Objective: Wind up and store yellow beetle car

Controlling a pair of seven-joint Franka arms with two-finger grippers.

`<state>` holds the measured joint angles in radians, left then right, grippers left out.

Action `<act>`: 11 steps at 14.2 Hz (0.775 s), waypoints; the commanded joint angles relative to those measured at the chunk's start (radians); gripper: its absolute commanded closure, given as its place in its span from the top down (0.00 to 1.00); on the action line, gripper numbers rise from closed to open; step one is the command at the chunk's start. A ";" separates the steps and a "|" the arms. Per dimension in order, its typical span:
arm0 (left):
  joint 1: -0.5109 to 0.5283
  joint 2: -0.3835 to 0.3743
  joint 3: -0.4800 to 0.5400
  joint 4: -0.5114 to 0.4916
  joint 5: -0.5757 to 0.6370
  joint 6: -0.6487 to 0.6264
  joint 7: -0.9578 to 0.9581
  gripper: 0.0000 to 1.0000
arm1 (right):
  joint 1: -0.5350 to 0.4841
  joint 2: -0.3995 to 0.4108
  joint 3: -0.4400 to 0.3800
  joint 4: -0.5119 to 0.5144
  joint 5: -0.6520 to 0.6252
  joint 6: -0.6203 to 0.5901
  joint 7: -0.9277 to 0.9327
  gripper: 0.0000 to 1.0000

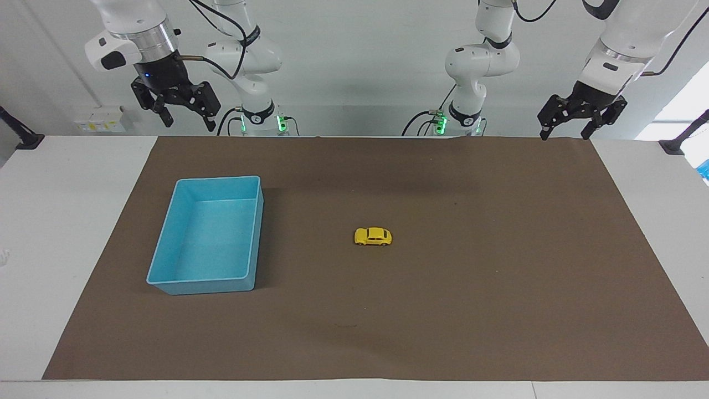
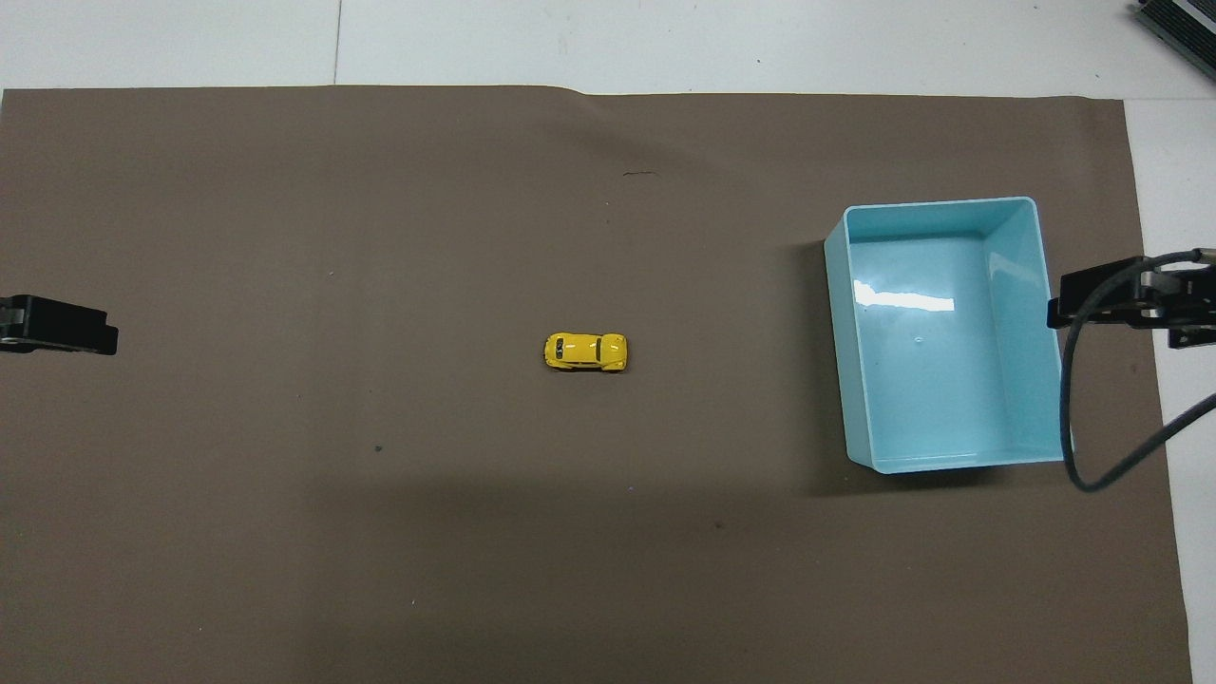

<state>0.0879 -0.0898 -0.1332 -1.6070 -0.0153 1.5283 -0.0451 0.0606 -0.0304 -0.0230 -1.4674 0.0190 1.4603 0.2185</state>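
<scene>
The yellow beetle car stands on its wheels in the middle of the brown mat, touched by nothing. My left gripper hangs open and empty, high over the mat's side edge at the left arm's end. High up at the right arm's end, my right gripper is open and empty too, over the side edge of the mat. In the overhead view only a dark tip of the left gripper and part of the right gripper show at the sides.
An empty light-blue bin sits on the mat toward the right arm's end, well apart from the car. The brown mat covers most of the white table. A black cable hangs over the bin's rim.
</scene>
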 commanded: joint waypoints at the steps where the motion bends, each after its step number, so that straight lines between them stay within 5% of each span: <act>1: 0.003 -0.004 -0.005 -0.030 -0.011 0.004 -0.099 1.00 | 0.001 -0.009 -0.008 -0.016 0.022 0.011 0.002 1.00; 6: -0.004 -0.004 -0.009 -0.056 -0.011 0.009 -0.243 1.00 | 0.001 -0.009 -0.008 -0.016 0.022 0.011 0.002 1.00; 11: -0.069 0.002 -0.014 -0.096 -0.011 0.055 -0.620 1.00 | 0.001 -0.009 -0.008 -0.016 0.022 0.011 0.002 1.00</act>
<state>0.0569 -0.0778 -0.1556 -1.6673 -0.0211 1.5490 -0.5417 0.0606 -0.0304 -0.0230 -1.4674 0.0190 1.4603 0.2185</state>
